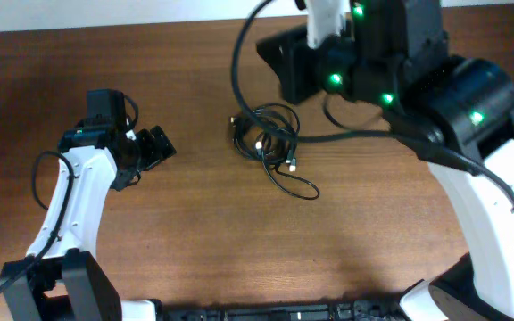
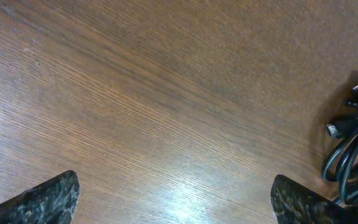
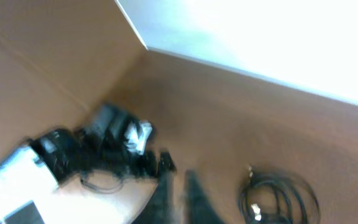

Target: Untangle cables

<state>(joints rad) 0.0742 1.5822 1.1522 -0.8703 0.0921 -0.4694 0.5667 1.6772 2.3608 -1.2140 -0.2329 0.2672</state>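
Setting: robotics lab, bench-top test rig.
Evidence:
- two white-and-black robot arms, left arm (image 1: 70, 205) and right arm (image 1: 493, 205), rise from near edge of wood-grain table (image 1: 203, 250).
- black base rail (image 1: 284, 313) runs along that edge between arm mounts.
- green status LEDs (image 1: 335, 80) lit on right arm housing.
- thick black wiring loops along both arms.
- small tangle of thin black cables (image 1: 270, 147) lies mid-table as test piece.
- right wrist view blurred: tabletop ends at plain white surface (image 3: 260, 37); wall or floor, cannot tell.
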